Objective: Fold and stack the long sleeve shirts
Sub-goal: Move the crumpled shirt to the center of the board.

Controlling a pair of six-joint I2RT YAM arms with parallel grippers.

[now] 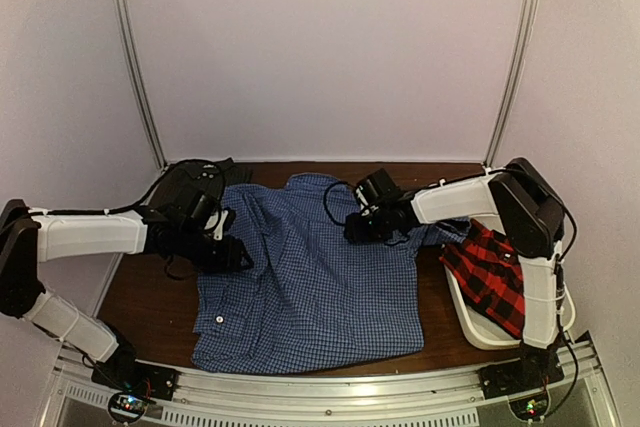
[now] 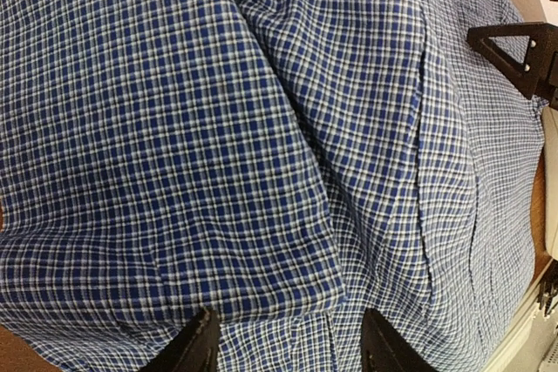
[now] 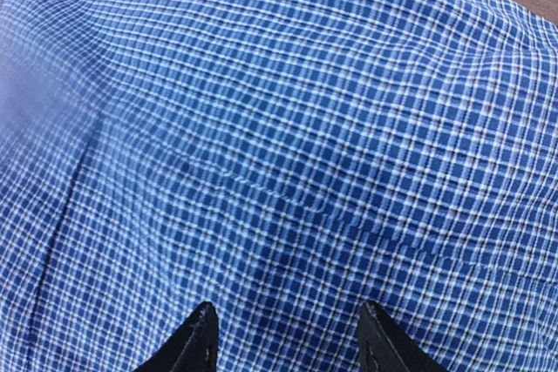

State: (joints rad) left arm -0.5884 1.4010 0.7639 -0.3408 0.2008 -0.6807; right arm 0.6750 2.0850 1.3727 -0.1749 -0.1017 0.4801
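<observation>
A blue fine-check gingham shirt (image 1: 310,287) lies spread across the middle of the table. My left gripper (image 1: 240,252) is just over its left side, and my right gripper (image 1: 352,230) is down on its upper right part. In the left wrist view the left gripper (image 2: 292,320) has its jaws apart, tips a little above the cloth beside a fold. The right gripper (image 3: 288,307) also stands with jaws apart, gingham cloth (image 3: 279,145) spanning between the tips. A red-and-black plaid shirt (image 1: 492,272) lies in the tub on the right. A dark shirt (image 1: 195,179) sits at the back left.
A white plastic tub (image 1: 480,332) stands at the table's right side under the right arm. The brown table (image 1: 150,297) shows left of the blue shirt. White walls close the back and both sides.
</observation>
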